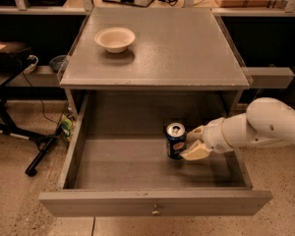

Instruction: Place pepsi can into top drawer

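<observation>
The pepsi can, dark blue with a silver top, stands upright on the floor of the open top drawer, right of its middle. My gripper reaches in from the right on a white arm. Its two cream fingers lie against the can's right side, one behind it and one in front, partly open and still opening. The drawer is pulled fully out; its front panel with a small round knob is nearest the camera.
A cream bowl sits at the back left of the cabinet top. A black stand and cables lie on the floor to the left. A shelf with cables runs behind the cabinet.
</observation>
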`<action>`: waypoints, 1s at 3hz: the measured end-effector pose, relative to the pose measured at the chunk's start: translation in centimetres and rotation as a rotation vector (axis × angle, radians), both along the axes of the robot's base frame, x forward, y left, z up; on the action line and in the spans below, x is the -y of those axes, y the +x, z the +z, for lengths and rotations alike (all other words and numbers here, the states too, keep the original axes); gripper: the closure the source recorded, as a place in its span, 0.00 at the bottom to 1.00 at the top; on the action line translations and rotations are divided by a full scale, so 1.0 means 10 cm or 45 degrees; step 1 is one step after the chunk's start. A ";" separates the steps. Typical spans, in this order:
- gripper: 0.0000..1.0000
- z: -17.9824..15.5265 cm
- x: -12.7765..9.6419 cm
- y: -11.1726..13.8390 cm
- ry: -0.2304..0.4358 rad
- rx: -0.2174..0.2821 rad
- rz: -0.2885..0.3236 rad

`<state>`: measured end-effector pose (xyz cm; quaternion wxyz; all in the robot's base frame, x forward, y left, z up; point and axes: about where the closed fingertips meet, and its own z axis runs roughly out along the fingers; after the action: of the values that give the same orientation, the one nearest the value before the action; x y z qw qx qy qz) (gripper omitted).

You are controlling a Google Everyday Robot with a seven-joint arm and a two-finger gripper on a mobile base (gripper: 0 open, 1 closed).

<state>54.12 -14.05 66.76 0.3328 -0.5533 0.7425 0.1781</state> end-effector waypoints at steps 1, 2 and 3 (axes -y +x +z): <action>0.35 0.00 0.00 0.00 0.000 0.000 0.000; 0.11 0.00 0.00 0.00 0.000 0.000 0.000; 0.00 0.00 0.00 0.00 0.000 0.000 0.000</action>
<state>54.12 -14.03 66.75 0.3327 -0.5534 0.7425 0.1782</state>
